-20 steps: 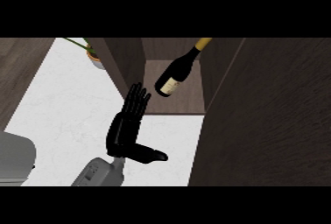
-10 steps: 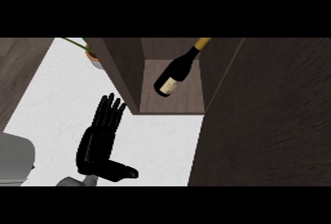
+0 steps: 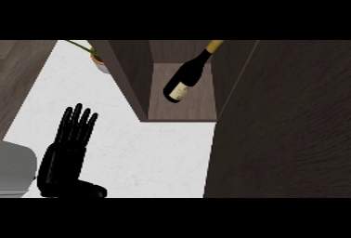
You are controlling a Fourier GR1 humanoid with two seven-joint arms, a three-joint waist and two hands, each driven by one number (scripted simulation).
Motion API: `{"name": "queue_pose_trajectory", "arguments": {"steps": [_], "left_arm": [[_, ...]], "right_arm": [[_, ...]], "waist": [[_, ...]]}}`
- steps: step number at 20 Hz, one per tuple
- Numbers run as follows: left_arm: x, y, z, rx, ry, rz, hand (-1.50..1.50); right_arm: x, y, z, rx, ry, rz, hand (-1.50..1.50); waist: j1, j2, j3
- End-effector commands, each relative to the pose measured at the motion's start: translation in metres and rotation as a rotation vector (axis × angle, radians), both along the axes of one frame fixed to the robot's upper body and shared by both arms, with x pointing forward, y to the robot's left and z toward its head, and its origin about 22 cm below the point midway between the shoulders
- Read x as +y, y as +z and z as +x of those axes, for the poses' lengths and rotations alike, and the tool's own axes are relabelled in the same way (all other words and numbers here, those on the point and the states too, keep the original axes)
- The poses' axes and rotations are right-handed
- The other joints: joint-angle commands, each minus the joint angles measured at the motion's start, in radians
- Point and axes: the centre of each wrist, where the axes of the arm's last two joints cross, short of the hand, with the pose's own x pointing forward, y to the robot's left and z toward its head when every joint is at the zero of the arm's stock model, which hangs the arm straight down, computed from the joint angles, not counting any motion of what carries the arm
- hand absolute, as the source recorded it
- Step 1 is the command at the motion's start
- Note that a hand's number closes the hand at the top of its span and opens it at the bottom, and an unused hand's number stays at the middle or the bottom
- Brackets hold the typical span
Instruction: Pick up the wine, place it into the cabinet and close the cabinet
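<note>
The cabinet [image 3: 130,69] is open at its front edge, and its interior compartment is exposed to the head view. The wine [image 3: 184,79] is inside that compartment, between the cabinet's left wall and the wide dark wood panel [image 3: 288,121] that bounds the cabinet on its right. The bottle shows at an angle: the base and pale label point toward the cabinet's front edge, and the gold-capped neck points toward the cabinet's back. Whether the bottle stands or lies on the compartment floor cannot be determined. No hand touches the bottle. The left hand [image 3: 61,162] is in front of the cabinet and to its left, well apart from it, over the white counter [image 3: 151,148]. Its fingers [image 3: 75,125] are straight and together, pointing toward the cabinet, with the thumb extended sideways toward the panel; the hand holds nothing. A potted plant [image 3: 99,62] stands on the counter just beside the outer face of the cabinet's left wall. A grey rounded object [image 3: 14,169], not identifiable, lies farther left of the cabinet than the hand.
</note>
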Motion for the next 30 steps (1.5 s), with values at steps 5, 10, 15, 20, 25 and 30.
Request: {"name": "queue_pose_trajectory", "arguments": {"steps": [5,10,15,20,25,30], "left_arm": [[0.056,0.011,-0.002,-0.014,0.039,0.025,-1.50],[0.074,0.021,0.002,-0.023,0.040,0.042,-1.50],[0.087,0.015,-0.005,-0.007,0.008,0.028,-1.50],[0.084,0.037,-0.001,-0.028,-0.023,0.020,-1.50],[0.100,0.033,-0.001,-0.028,-0.010,0.051,-1.50],[0.096,0.039,0.002,-0.039,-0.039,0.044,-1.50]], "right_arm": [[0.013,0.038,-0.017,-0.024,0.093,0.142,1.50],[0.013,0.054,-0.021,-0.009,0.125,0.136,1.50],[0.028,0.036,-0.015,-0.012,0.139,0.157,1.50],[0.028,0.041,-0.004,-0.016,0.160,0.171,1.50],[0.038,0.034,0.009,-0.024,0.183,0.161,1.50],[0.051,0.030,0.030,-0.017,0.177,0.148,1.50]], "waist": [[0.001,0.006,-0.001],[0.003,0.006,-0.002],[0.009,0.004,-0.004],[0.040,0.009,-0.004],[0.058,0.014,-0.006],[0.083,0.015,-0.006]]}}
